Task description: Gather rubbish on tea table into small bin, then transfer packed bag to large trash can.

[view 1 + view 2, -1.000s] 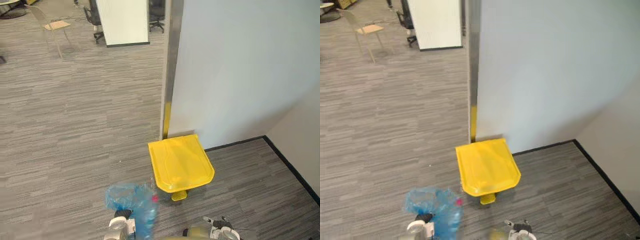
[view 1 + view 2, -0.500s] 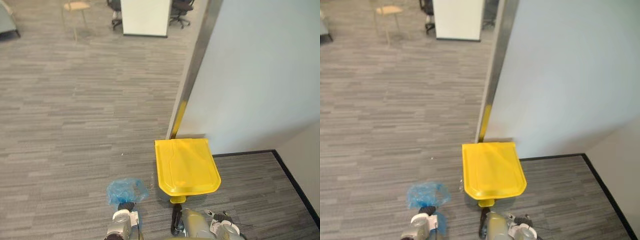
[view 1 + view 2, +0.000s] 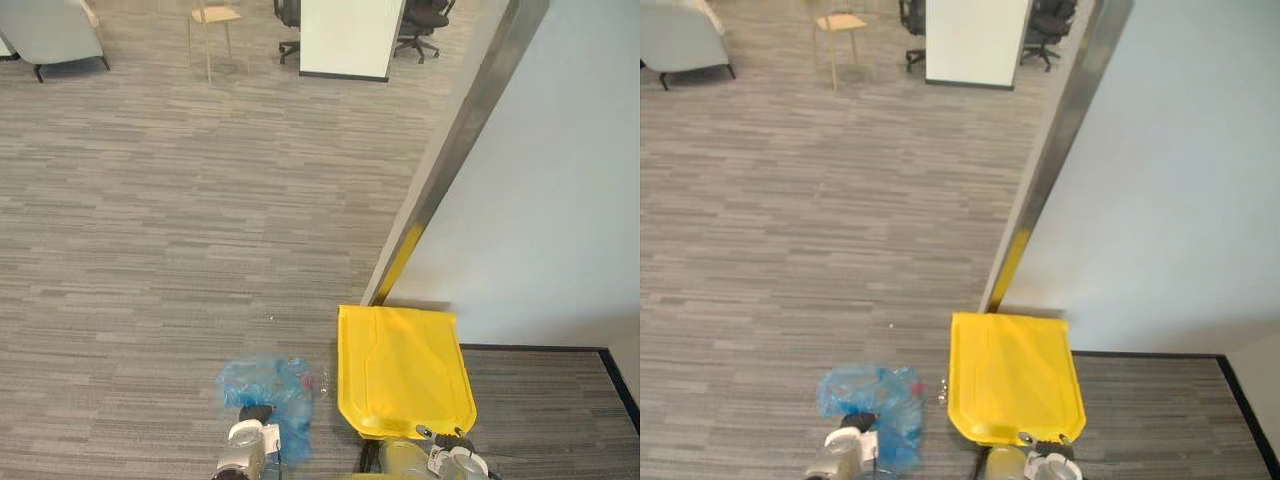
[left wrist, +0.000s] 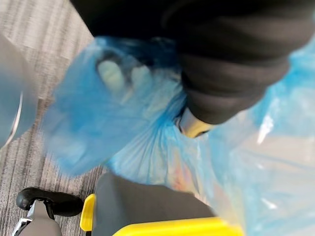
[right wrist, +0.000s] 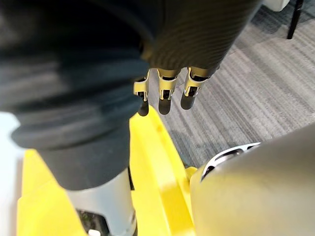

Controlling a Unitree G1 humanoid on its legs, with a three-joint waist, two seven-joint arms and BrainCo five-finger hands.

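At the bottom edge of the head view, left of centre, the left hand (image 3: pixel 252 420) has its fingers curled into the gathered top of the blue rubbish bag (image 3: pixel 270 385), and the bag is just to the left of the large trash can (image 3: pixel 405 375). At the bottom edge right of centre, the right hand (image 5: pixel 166 86) is over the front of the closed yellow lid (image 5: pixel 152 162), its fingers loose and nearly straight with nothing in them. Farther up, the grey carpet floor (image 3: pixel 180 220) reaches a wooden chair (image 3: pixel 215 15) and a white partition (image 3: pixel 350 35) at the top, and a metal post (image 3: pixel 460 130) edges the pale wall (image 3: pixel 560 200) on the right.
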